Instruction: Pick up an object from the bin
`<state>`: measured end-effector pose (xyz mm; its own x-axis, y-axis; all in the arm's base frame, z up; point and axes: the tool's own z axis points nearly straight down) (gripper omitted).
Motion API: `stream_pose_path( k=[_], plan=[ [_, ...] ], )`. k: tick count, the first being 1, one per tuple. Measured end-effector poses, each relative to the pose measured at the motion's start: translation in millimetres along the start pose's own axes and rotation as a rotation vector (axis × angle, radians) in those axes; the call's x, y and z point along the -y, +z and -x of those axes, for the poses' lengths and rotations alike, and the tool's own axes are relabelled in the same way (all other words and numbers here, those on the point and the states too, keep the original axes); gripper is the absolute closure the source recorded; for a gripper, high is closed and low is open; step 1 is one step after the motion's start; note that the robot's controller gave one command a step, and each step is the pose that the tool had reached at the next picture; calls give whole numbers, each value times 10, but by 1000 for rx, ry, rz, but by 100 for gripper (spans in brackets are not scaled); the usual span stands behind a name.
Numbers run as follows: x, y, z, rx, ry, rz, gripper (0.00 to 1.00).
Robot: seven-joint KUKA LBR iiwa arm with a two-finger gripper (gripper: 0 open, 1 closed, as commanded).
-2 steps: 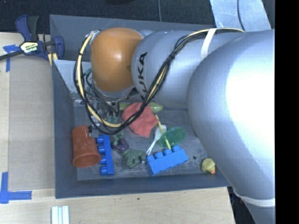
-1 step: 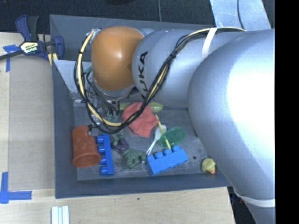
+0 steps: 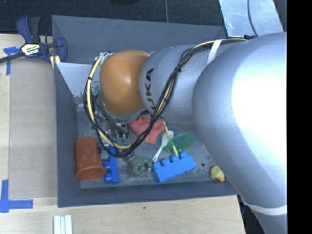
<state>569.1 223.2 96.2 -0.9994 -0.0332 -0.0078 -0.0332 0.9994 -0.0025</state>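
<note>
Gripper (image 3: pixel 114 133) sits low in the grey bin (image 3: pixel 68 179), left of centre, under the orange wrist cover and a loop of cables. Open or closed: cannot tell, cover and cables hide the tip. Nothing visibly held.

Nearest things:
- red-pink soft piece (image 3: pixel 146 126), just right of the gripper and partly under the arm
- brown cup (image 3: pixel 88 158), on its side, lower left, mouth towards the near wall
- small blue plastic part (image 3: pixel 111 169), just beside the cup, right below the gripper
- small grey-green figure (image 3: pixel 139 165), near the blue part

Further right, well apart from the tip: blue building brick (image 3: pixel 174 167), green translucent disc (image 3: pixel 180 142) with a yellow stick (image 3: pixel 162 147) across it, small yellow thing (image 3: pixel 217 173) by the arm.

My read on the step: descent/approach, no grasp confirmed. Candidate target is either the blue part or the red piece; can't say which, as neither is seen enclosed.

Next move needs the tip centred on one item only, then a close and a straight lift. Risks: the cup touching the blue part could get dragged along, and the cable loop hangs low enough to snag items.
</note>
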Motion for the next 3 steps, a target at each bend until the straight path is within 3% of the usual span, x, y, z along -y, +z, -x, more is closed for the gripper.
stream_pose_path(
  k=[1, 2, 3],
  plan=[
    [26, 3, -38, -2, -40, 1, 0],
    [119, -636, -181, -8, -159, -3, 0],
    [451, -693, -244, -1, -107, 1, 0]
  ],
)
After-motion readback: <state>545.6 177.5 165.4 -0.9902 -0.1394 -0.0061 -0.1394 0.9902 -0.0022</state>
